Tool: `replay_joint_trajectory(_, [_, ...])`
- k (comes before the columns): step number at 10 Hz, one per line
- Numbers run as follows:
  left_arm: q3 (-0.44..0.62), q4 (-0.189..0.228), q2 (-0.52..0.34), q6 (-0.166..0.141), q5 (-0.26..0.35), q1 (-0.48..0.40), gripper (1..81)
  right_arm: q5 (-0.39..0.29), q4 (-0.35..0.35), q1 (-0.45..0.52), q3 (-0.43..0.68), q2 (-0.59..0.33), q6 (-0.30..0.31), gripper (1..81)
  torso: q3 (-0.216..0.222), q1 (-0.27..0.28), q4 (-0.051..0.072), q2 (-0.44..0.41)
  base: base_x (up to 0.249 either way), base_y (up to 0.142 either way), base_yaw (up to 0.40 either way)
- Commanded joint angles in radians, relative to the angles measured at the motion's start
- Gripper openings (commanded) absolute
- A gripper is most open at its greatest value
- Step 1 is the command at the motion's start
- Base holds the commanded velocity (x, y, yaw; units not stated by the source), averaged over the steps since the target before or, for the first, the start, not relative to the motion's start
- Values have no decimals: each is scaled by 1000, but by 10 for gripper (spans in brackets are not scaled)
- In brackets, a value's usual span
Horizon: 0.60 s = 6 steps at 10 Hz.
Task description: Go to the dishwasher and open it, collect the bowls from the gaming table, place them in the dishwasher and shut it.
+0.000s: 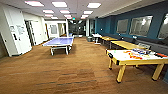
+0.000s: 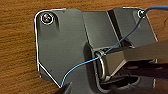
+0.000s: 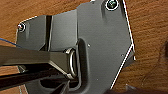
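Observation:
The gaming table, with a glossy white top and a yellow edge and legs, stands at the right of the head view, a short way ahead of me. Orange shapes lie on its top beside flat colourful boxes; they are too blurred to tell whether they are the bowls. The dishwasher is out of view. In both wrist views my arms' dark plates hang over the brown floor, with nothing of the task near them.
A blue table-tennis table stands ahead at centre left. Yellow-wood tables line the blue right wall. A white wall unit is at the left. Wide brown floor lies between me and the tables, and a corridor opens at the back.

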Motion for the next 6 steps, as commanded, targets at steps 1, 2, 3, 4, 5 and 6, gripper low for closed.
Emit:
replay_joint_trajectory(1, [-1,2,2,10,52,-49,811,-52,3,53,-1,-1,-1,811,0,0,0,0,228,0,0])
replay_joint_trajectory(2, [-1,-1,1,10,51,-49,811,-52,3,54,-1,-1,-1,811,0,0,0,0,228,0,0])
replay_joint_trajectory(3, [-1,-1,2,10,51,-51,811,-52,3,56,-1,-1,-1,811,0,0,0,0,238,0,0])
replay_joint_trajectory(4, [0,-1,4,10,52,-51,811,-52,3,53,-1,2,-1,811,0,0,0,0,239,0,0])
replay_joint_trajectory(5, [-1,-1,4,10,51,-51,811,-52,3,51,-1,2,-1,811,0,0,0,0,238,0,0])
replay_joint_trajectory(6, [-1,-1,4,10,52,-51,811,-52,3,53,-1,0,-1,811,0,0,0,0,239,0,0])
